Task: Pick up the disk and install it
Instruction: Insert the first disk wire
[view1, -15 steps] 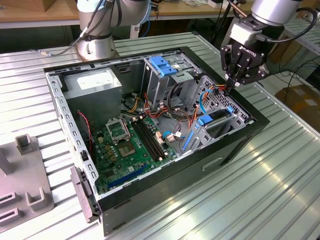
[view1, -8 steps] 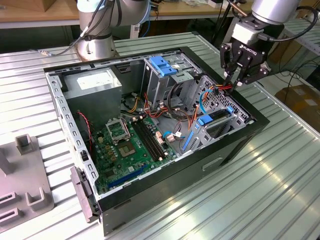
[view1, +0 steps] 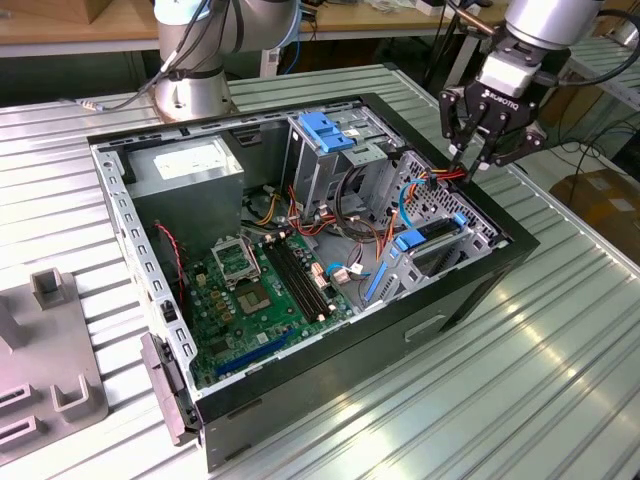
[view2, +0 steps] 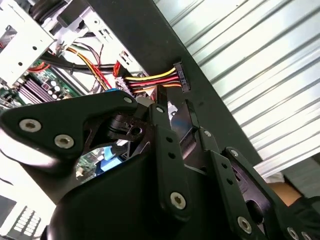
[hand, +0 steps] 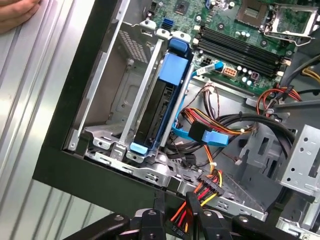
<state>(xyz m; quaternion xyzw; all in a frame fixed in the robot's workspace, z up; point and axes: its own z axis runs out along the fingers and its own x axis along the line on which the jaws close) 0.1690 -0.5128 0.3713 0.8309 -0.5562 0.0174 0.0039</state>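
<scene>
My claw (view1: 470, 168) hangs over the rim of the computer case (view1: 455, 305), at the exterior view's right. The fingers are drawn nearly together, empty, beside a power connector (view2: 181, 76) with yellow and red wires (view2: 150, 79). My own linkages mask part of the case in the second wrist view.

The disk (hand: 152, 110) stands in the drive bay (hand: 112, 107) between blue rails. I cannot tell how deep it is seated. The exterior view gives it as a dark slab (view1: 440, 238) in front of cables. The first wrist view adds a hand (hand: 15, 12), cut off at the frame's edge.
</scene>
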